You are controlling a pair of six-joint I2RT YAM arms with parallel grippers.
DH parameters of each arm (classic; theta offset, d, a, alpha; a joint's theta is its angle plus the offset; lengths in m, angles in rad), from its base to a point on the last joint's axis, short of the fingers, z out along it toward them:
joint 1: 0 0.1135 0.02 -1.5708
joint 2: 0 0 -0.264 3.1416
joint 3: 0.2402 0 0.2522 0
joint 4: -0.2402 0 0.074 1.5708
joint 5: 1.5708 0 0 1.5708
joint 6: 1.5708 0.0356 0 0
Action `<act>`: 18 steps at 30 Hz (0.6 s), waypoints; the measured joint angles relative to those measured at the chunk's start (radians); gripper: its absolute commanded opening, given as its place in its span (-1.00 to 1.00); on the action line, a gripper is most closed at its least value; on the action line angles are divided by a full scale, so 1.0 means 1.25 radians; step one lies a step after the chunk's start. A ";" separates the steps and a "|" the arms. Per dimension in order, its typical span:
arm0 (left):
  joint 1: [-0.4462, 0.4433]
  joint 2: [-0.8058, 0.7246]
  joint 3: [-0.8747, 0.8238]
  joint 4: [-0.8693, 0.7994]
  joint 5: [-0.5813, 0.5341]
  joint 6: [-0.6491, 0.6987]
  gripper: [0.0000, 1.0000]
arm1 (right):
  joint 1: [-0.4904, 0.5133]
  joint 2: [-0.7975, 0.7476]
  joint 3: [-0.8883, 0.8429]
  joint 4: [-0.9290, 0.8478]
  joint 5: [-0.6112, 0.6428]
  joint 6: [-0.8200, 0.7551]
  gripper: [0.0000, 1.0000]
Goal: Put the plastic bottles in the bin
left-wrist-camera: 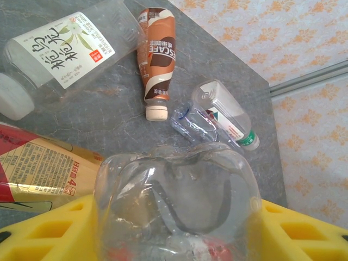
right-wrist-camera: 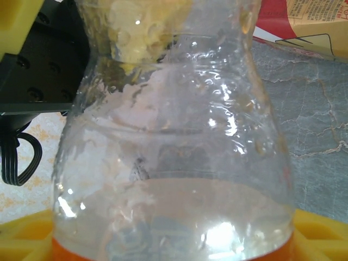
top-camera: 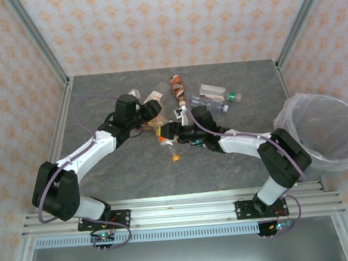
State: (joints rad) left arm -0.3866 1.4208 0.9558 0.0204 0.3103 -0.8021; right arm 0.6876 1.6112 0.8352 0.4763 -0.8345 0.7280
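My left gripper point(top-camera: 155, 111) point(left-wrist-camera: 174, 223) is shut on the body of a clear plastic bottle point(left-wrist-camera: 174, 190), whose lobed base points away from the wrist camera. My right gripper point(top-camera: 168, 132) point(right-wrist-camera: 174, 244) reaches in from the right. Its yellow fingers point(right-wrist-camera: 27, 236) press both sides of a clear bottle with an orange label point(right-wrist-camera: 174, 163) point(top-camera: 162, 134) and an orange cap point(top-camera: 175, 158). More bottles lie behind: a brown-labelled one point(top-camera: 177, 87) point(left-wrist-camera: 157, 60), a green-capped one point(top-camera: 219, 94) point(left-wrist-camera: 231, 119) and a white-labelled one point(left-wrist-camera: 60, 49). The bin point(top-camera: 337, 155) stands at the right edge.
A red and yellow packet point(left-wrist-camera: 38, 174) point(right-wrist-camera: 310, 22) lies on the table close beside both grippers. A crushed clear bottle point(left-wrist-camera: 190, 124) rests next to the green-capped one. Aluminium frame posts point(top-camera: 55, 133) border the grey table top on the left and right.
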 measured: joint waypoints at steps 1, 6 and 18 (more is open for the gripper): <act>0.000 0.000 0.000 0.000 0.000 0.000 0.21 | 0.000 0.000 0.000 0.000 0.000 0.000 0.24; 0.000 0.000 0.002 0.000 0.005 -0.003 0.79 | 0.000 0.000 0.000 -0.001 0.003 0.000 0.19; 0.000 -0.082 0.018 -0.025 0.021 -0.006 1.00 | 0.002 0.000 -0.002 -0.044 0.078 -0.047 0.14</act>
State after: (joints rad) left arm -0.3866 1.3186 0.9783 -0.0109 0.3367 -0.8093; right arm 0.6895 1.6112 0.8322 0.4210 -0.7372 0.6693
